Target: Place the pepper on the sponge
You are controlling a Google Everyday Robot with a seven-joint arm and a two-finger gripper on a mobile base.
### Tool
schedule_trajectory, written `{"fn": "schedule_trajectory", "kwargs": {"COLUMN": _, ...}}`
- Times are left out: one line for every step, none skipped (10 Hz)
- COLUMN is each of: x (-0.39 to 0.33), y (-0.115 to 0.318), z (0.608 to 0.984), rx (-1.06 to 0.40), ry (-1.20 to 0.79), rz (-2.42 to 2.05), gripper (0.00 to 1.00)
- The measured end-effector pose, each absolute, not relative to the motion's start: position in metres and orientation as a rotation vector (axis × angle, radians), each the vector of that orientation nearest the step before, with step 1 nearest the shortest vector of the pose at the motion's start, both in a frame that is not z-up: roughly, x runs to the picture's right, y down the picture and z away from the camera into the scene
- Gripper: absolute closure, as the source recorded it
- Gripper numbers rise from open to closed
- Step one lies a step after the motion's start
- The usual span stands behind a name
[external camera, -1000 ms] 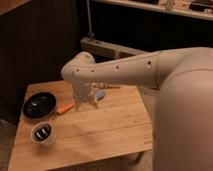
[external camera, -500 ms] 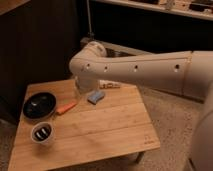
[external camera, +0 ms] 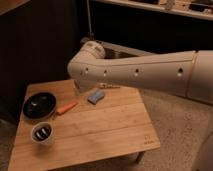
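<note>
The pepper (external camera: 66, 108) lies flat on the wooden counter (external camera: 115, 130), slanting between the black bowl (external camera: 39, 105) on one side and the sponge (external camera: 96, 96) on the other. It is near the sponge but clear of it, so it is not resting where the task wants it.

The end effector (external camera: 78, 90) shows only as a pale bit under the big white arm (external camera: 135, 72), above the counter's far edge, behind the pepper and beside the sponge. It is released and grasps nothing, since both task things lie free on the wood.

To do the pick well, I judge the jaws should come down over the pepper's middle and close across its slim width, not along its length, so the tapered piece does not squirt out. The approach should keep clear of the bowl's rim, which sits close to the pepper's lower end. The sponge is small and soft, so the pepper is best lowered along the sponge's long side and let go low, or it may roll off.

Counted:
- one pepper
- one sponge
- one black bowl
- one pale cup (external camera: 42, 133) with dark contents, near the counter's front corner
- one counter
- one arm
</note>
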State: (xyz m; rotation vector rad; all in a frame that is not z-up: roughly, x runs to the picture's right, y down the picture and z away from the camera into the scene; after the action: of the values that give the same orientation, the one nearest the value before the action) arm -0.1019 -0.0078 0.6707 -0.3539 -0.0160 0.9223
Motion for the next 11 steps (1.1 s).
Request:
{"fn": "schedule_trajectory", "kwargs": {"x": -0.109, "y": -0.014, "z": 0.677, "rx": -0.338, "ry": -0.043, "rz": 0.861, "gripper": 0.35}}
{"fn": "schedule_trajectory", "kwargs": {"x": -0.123, "y": -0.025, "z": 0.687, "rx": -0.323, "ry": -0.1, "rz": 0.74, "gripper": 0.35}}
{"fn": "schedule_trajectory", "kwargs": {"x": -0.134, "y": -0.034, "z": 0.698, "rx": -0.334, "ry": -0.184, "rz": 0.611, "gripper": 0.35}}
{"fn": "schedule_trajectory", "kwargs": {"x": -0.136, "y": -0.04, "z": 0.707, "rx": -0.358, "ry": -0.245, "rz": 0.522, "gripper": 0.35}}
{"fn": "schedule_trajectory", "kwargs": {"x": -0.14, "y": -0.047, "z": 0.714, "rx": -0.381, "ry": -0.325, "rz": 0.431, "gripper": 0.35}}
{"fn": "schedule_trajectory", "kwargs": {"x": -0.145, "y": -0.056, "z": 0.722, "rx": -0.39, "ry": -0.424, "rz": 0.331, "gripper": 0.35}}
{"fn": "schedule_trajectory", "kwargs": {"x": -0.144, "y": -0.066, "z": 0.728, "rx": -0.376, "ry": -0.499, "rz": 0.263, "gripper": 0.35}}
{"fn": "schedule_trajectory", "kwargs": {"x": -0.141, "y": -0.075, "z": 0.734, "rx": -0.355, "ry": -0.559, "rz": 0.208, "gripper": 0.35}}
{"fn": "schedule_trajectory", "kwargs": {"x": -0.139, "y": -0.086, "z": 0.739, "rx": -0.324, "ry": -0.624, "rz": 0.151, "gripper": 0.35}}
{"fn": "schedule_trajectory", "kwargs": {"x": -0.137, "y": -0.092, "z": 0.743, "rx": -0.302, "ry": -0.657, "rz": 0.122, "gripper": 0.35}}
{"fn": "schedule_trajectory", "kwargs": {"x": -0.133, "y": -0.094, "z": 0.746, "rx": -0.297, "ry": -0.672, "rz": 0.104, "gripper": 0.35}}
